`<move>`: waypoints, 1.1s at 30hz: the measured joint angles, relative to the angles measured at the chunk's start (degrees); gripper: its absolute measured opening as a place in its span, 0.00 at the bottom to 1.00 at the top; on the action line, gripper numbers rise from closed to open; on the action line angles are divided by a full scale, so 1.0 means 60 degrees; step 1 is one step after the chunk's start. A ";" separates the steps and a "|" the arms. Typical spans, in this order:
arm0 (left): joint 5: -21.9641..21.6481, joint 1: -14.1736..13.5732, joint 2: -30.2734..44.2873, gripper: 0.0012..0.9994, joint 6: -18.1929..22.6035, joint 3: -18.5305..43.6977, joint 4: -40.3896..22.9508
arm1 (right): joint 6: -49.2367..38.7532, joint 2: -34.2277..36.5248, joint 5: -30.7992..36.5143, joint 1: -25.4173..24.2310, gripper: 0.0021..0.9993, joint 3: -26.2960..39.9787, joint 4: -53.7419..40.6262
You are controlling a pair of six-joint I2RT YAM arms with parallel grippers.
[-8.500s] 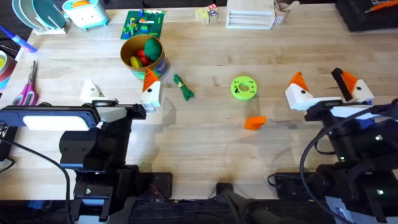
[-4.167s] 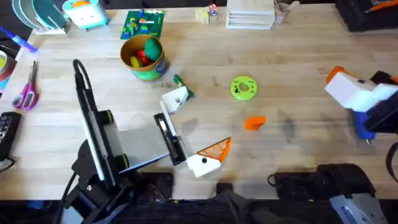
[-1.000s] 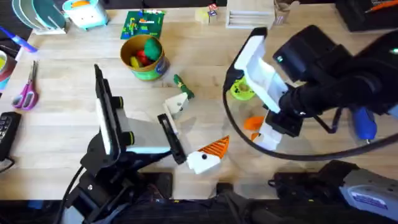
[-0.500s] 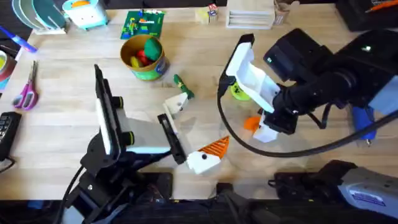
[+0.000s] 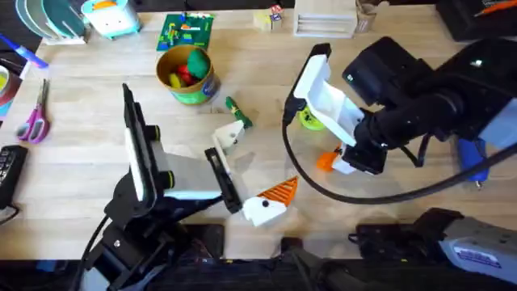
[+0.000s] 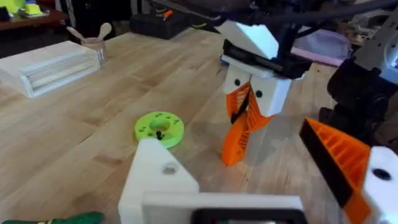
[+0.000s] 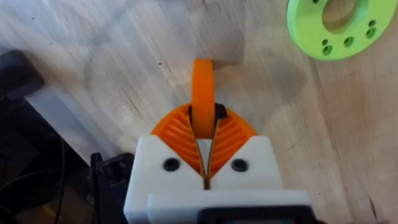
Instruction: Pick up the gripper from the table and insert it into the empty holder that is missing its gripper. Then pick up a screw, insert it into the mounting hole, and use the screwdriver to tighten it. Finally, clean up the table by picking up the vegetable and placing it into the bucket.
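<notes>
Light butcher-block table (image 5: 266,73) bore a yellow-and-green bucket (image 5: 187,78), a slim green vegetable (image 5: 237,112) and a green disc (image 5: 310,118) across its middle. Scissors (image 5: 34,120) lay near the left edge; a white wooden rack (image 5: 325,24) stood at the far edge.

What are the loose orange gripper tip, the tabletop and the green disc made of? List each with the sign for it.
Orange gripper tip: looks like matte moulded or printed plastic; uniform colour, ribbed faces in the left wrist view.
Tabletop: light wood, butcher-block style; grain lines and joined strips, low sheen.
Green disc: probably plastic too; flat even lime colour, clean drilled holes, no gloss.
The right hand is shut on the tip.
</notes>
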 joint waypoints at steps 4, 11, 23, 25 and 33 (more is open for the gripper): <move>0.0003 0.0000 -0.0001 0.99 0.0000 0.0000 0.0000 | 0.0054 -0.0247 -0.0015 0.0000 0.01 0.0038 -0.0055; 0.0003 0.0000 0.0000 0.99 0.0000 0.0000 -0.0003 | 0.1594 -0.1854 -0.0435 -0.0420 0.01 0.1091 0.0160; -0.0001 0.0000 0.0003 0.99 0.0000 0.0000 0.0000 | 0.6773 -0.2118 -0.6330 -0.2704 0.01 -0.1654 0.4572; 0.0002 0.0000 -0.0001 0.99 0.0000 0.0000 -0.0003 | 0.7146 -0.1675 -0.7257 -0.2792 0.01 -0.1906 0.4779; -0.0001 0.0000 0.0002 0.99 0.0000 0.0000 -0.0001 | 0.8486 0.0147 -1.0647 -0.2816 0.01 -0.1971 0.6936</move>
